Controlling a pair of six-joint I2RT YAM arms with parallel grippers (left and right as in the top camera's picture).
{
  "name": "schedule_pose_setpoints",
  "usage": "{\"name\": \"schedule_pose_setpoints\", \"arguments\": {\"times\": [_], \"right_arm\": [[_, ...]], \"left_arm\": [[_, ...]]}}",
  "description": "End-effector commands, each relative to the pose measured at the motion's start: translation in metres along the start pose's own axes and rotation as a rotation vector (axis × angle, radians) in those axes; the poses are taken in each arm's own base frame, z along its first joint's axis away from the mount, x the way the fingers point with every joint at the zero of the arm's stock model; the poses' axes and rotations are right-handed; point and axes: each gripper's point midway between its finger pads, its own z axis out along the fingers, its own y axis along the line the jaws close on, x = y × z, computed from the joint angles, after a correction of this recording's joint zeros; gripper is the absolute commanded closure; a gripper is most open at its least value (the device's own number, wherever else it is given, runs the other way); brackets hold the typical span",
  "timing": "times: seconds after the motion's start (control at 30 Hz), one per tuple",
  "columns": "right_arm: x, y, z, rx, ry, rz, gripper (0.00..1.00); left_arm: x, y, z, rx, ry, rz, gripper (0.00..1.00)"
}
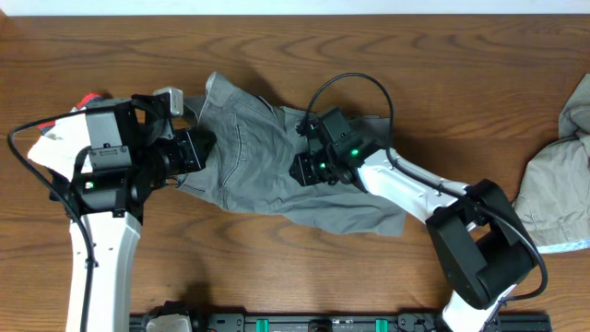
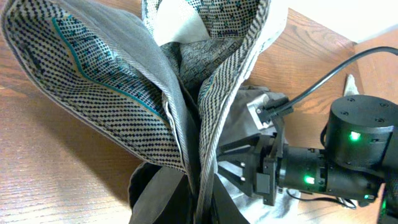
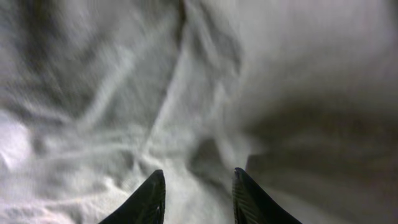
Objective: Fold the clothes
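Note:
Wrinkled mid-grey shorts (image 1: 263, 171) lie spread across the middle of the wooden table. My left gripper (image 1: 208, 146) is at their left edge, shut on the waistband. In the left wrist view the checkered waistband lining (image 2: 118, 99) rises from between the jaws of the left gripper (image 2: 200, 202). My right gripper (image 1: 300, 168) hovers over the middle of the shorts, pointing left. In the right wrist view it (image 3: 198, 179) stands open, its dark fingertips (image 3: 155, 190) apart above the grey cloth (image 3: 124, 93), with nothing pinched. A pale beige garment (image 1: 560, 175) lies crumpled at the table's right edge.
A white and red object (image 1: 55, 138) lies under the left arm at the table's left side. A dark rail (image 1: 313, 323) runs along the front edge. The right arm's black cable (image 1: 355, 83) loops over the far part of the shorts.

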Motion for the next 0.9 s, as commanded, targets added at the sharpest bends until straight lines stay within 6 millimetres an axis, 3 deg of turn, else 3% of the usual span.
{"name": "schedule_pose_setpoints", "arguments": {"times": [0.0, 0.27, 0.47, 0.7, 0.87], "right_arm": [[0.003, 0.011, 0.01, -0.014, -0.003, 0.015, 0.67], [0.014, 0.032, 0.032, -0.044, 0.006, 0.027, 0.69], [0.019, 0.043, 0.05, -0.067, 0.0, 0.032, 0.68], [0.013, 0.073, 0.056, -0.136, -0.053, 0.015, 0.67], [0.013, 0.079, 0.057, -0.149, -0.06, 0.003, 0.67]], "left_arm": [[-0.01, -0.021, -0.011, 0.043, -0.031, 0.054, 0.94], [-0.005, -0.043, -0.009, 0.09, -0.009, 0.052, 0.94], [-0.011, -0.06, -0.019, 0.116, -0.039, 0.088, 0.94], [-0.013, -0.063, -0.024, 0.12, -0.052, 0.088, 0.94], [-0.012, -0.063, -0.024, 0.118, -0.047, 0.085, 0.94]]}}
